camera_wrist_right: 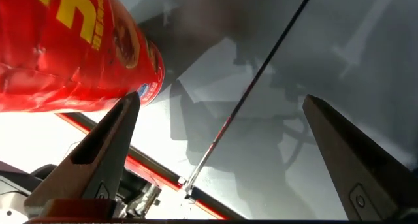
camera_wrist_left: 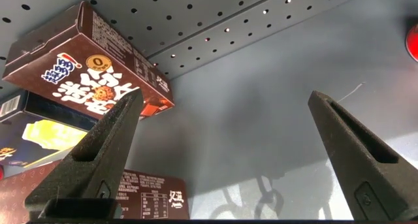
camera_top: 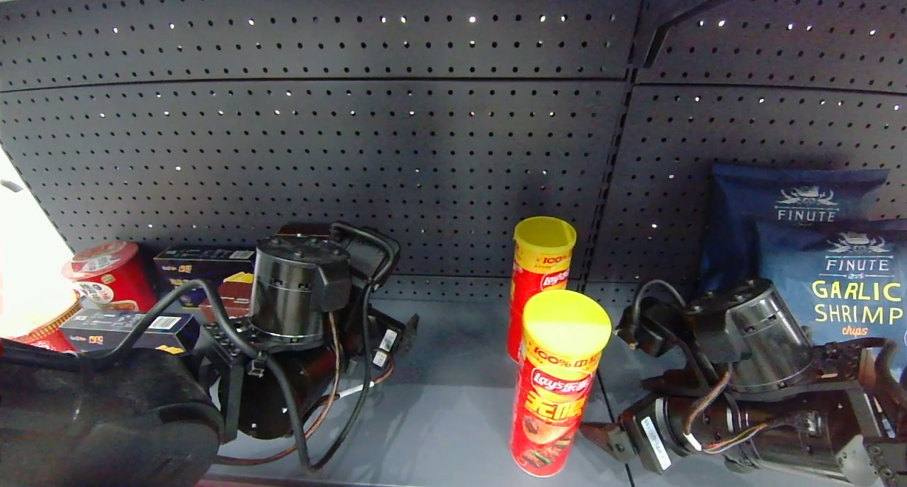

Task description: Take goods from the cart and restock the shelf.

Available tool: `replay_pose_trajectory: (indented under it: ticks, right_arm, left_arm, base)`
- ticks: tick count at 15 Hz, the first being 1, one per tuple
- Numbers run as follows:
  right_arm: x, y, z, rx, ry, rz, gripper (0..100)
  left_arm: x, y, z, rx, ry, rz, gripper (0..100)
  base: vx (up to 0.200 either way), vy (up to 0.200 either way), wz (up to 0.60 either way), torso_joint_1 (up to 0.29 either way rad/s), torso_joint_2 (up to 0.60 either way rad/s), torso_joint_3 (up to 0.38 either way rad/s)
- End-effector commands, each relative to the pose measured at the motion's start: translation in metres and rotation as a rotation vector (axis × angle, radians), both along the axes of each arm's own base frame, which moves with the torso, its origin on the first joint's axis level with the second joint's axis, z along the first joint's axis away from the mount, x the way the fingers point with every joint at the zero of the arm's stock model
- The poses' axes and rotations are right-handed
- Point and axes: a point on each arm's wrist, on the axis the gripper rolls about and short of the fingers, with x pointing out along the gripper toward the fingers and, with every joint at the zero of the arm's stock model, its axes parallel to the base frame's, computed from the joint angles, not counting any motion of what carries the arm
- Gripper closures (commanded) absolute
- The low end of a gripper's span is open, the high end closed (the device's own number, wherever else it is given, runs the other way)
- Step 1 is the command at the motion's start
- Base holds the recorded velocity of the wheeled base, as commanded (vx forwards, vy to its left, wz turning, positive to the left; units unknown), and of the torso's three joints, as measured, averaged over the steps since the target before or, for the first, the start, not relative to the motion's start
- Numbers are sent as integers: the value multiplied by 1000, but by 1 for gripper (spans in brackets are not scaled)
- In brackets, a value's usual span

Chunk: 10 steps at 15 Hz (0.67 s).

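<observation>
The left tool [camera_wrist_left: 223,96] gaped apart over the shelf [camera_wrist_left: 261,132] near a brown box [camera_wrist_left: 98,74]; the right tool [camera_wrist_right: 221,98], likewise apart, sat beside the front chip can [camera_wrist_right: 65,48].

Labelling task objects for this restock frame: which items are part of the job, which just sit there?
Job, likely: front chip can, open right hand beside it; brown box by open left hand; shelf.
Just sitting: back chip can, blue chip bags, red tub.
</observation>
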Motion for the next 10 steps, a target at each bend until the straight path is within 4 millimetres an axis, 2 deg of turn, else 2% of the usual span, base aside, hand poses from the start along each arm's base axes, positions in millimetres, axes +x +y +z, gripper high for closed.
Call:
replay_pose_trajectory:
  ticks: [1,5,7,10]
  right_arm:
    - [-2,-1,0,0,0,0,0]
    - [-16,-20,4,15,-16,-19,0]
    - [-27,-39,19,59,-70,-57,0]
    - [-42,-60,35,115,-143,-104,0]
  left_arm:
    - [0,0,0,0,0,0,0]
    - [-4,3,0,-1,-2,1,0]
    - [-10,2,13,-24,-33,-12,0]
    - [-20,13,36,-62,-89,1,0]
  base:
    - [0,0,0,0,0,0]
    - [0,0,0,0,0,0]
    - [0,0,0,0,0,0]
    - [0,0,0,0,0,0]
